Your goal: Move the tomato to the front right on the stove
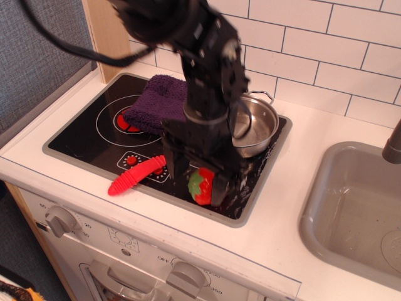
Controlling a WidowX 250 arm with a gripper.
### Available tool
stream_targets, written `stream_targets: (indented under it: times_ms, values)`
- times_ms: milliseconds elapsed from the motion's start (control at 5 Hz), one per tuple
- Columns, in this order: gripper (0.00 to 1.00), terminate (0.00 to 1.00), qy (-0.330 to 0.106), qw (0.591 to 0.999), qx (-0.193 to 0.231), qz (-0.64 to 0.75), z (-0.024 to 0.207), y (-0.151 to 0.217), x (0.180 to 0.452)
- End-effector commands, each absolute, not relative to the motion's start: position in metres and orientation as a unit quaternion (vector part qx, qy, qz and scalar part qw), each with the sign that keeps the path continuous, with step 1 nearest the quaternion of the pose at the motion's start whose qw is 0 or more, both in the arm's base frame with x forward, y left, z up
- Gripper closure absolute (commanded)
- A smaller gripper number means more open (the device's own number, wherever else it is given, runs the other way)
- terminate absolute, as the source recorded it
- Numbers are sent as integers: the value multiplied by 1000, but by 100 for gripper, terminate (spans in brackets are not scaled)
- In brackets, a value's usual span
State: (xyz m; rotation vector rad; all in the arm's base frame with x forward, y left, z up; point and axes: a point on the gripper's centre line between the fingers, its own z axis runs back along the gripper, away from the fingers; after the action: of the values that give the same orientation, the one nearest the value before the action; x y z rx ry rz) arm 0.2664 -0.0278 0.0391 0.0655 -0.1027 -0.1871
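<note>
The tomato [203,187], glossy red with a green leafy cap, lies on the front right part of the black stove [81,140], close to its grey front rim. My gripper [198,178] hangs straight over it, black fingers pointing down on either side. The left finger [175,168] stands apart from the tomato with a visible gap. The right finger sits close against the tomato's right side. The jaws look open, and the tomato rests on the stove surface.
A steel pot [258,125] sits at the stove's back right, just behind my arm. A purple cloth [160,103] covers the back left burner. A red ribbed spoon [139,175] lies at the front. A grey sink [357,213] is to the right.
</note>
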Motion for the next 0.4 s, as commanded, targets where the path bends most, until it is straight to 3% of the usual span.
stream_targets:
  times_ms: [0,200]
  values:
    - [0,0,-100,994,-7,-46,84,-21,261]
    - [0,0,-92,995,-8,-38,82,-18,260]
